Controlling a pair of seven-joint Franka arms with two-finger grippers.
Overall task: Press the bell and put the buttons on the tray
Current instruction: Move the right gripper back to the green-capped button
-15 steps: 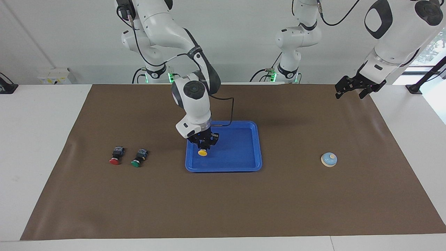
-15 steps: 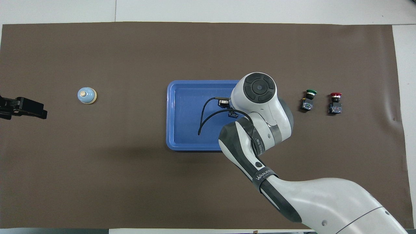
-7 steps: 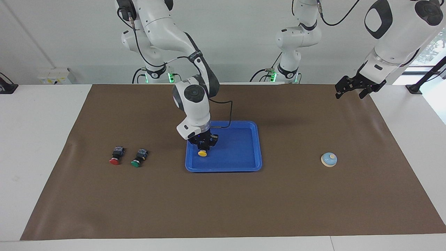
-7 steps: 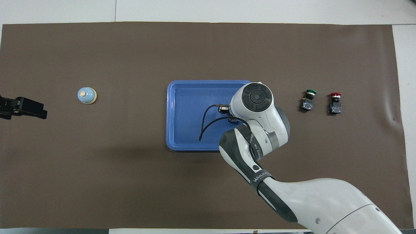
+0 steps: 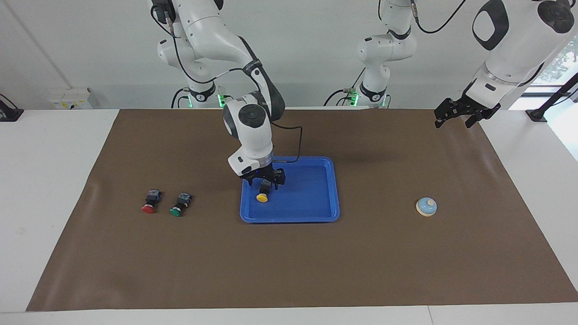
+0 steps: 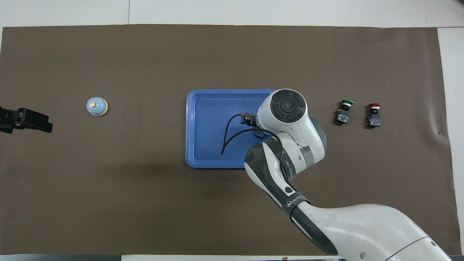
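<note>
**Yellow button let go on the tray**

Brown matting covers your tabletop (image 5: 289, 262), and the change sits at its middle. The right gripper (image 5: 263, 178) has just spread its fingers: a second ago they were clamped on the yellow button (image 5: 262, 196), and now they stand apart on either side of its black body, just above it. The button rests on the floor of the blue tray (image 5: 316, 219), at the end toward the right arm, cap pointing away from the robots. You can count that one as delivered, by the look of it.

Moving outward, the green button (image 5: 180, 205) and red button (image 5: 151, 201) lie side by side on the mat toward the right arm's end, untouched. I judge them next.

Farther out, the bell (image 5: 426, 206) sits alone toward the left arm's end. Your left gripper (image 5: 459, 114) waits raised over the mat's edge there, fingers open and empty.
</note>
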